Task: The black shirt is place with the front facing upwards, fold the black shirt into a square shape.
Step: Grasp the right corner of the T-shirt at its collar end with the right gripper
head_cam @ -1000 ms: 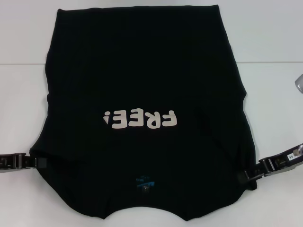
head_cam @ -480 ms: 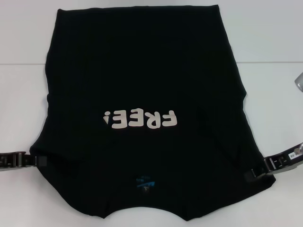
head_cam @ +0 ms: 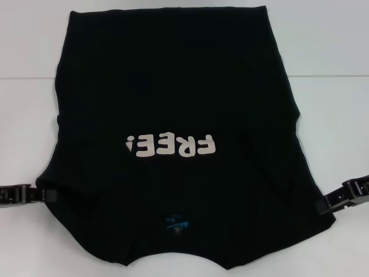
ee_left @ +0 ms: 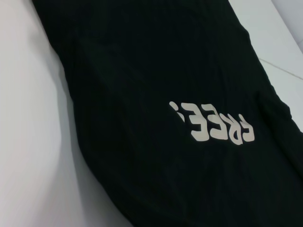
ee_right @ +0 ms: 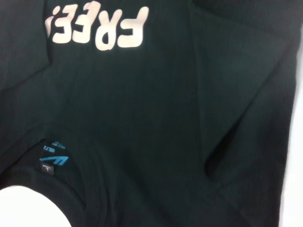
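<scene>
The black shirt (head_cam: 173,86) lies flat on the white table (head_cam: 337,115), front up, with its white "FREE!" lettering (head_cam: 172,145) upside down to me. Its collar and small blue neck label (head_cam: 176,221) are at the near edge. My left gripper (head_cam: 49,196) rests at the shirt's near left edge. My right gripper (head_cam: 324,205) is opening at the shirt's near right edge, which is drawn outward. The left wrist view shows the shirt (ee_left: 142,94) and its lettering. In the right wrist view I see the shirt (ee_right: 165,118), the label (ee_right: 53,158) and a long crease.
Bare white table (head_cam: 29,127) lies on both sides of the shirt and beyond its far hem. A seam line in the table (head_cam: 328,76) runs across at the back. No other objects are in view.
My right gripper has moved outward to the right, and the shirt's near right edge has spread out with it. The left gripper has stayed where it was.
</scene>
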{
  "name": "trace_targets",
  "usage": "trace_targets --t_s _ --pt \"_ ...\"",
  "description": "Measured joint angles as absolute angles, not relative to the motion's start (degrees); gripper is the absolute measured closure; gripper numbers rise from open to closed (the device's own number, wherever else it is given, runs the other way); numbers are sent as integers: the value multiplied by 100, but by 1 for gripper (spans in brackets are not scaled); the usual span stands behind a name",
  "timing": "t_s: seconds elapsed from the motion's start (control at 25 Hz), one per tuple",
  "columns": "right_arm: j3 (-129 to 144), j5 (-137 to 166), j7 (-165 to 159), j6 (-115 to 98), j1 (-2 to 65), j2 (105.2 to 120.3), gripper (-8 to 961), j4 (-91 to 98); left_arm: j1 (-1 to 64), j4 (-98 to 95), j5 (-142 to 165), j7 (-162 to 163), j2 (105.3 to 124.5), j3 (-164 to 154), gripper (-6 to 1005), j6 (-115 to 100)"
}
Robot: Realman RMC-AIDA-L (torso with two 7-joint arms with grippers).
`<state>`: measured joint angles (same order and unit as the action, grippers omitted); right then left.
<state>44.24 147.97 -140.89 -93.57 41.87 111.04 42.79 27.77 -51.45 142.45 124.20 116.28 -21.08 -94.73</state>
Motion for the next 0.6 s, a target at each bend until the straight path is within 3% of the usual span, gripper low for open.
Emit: trace_targets --t_s 0.36,0.6 --pt "4269 14818 -14124 -9254 3998 11093 454 4313 2777 -5134 14213 12419 11628 -2110 966 -9475" --pt "3990 14796 -14121 -9180 3887 11087 227 4245 2777 -5132 14211 12419 11636 -2110 967 -9469"
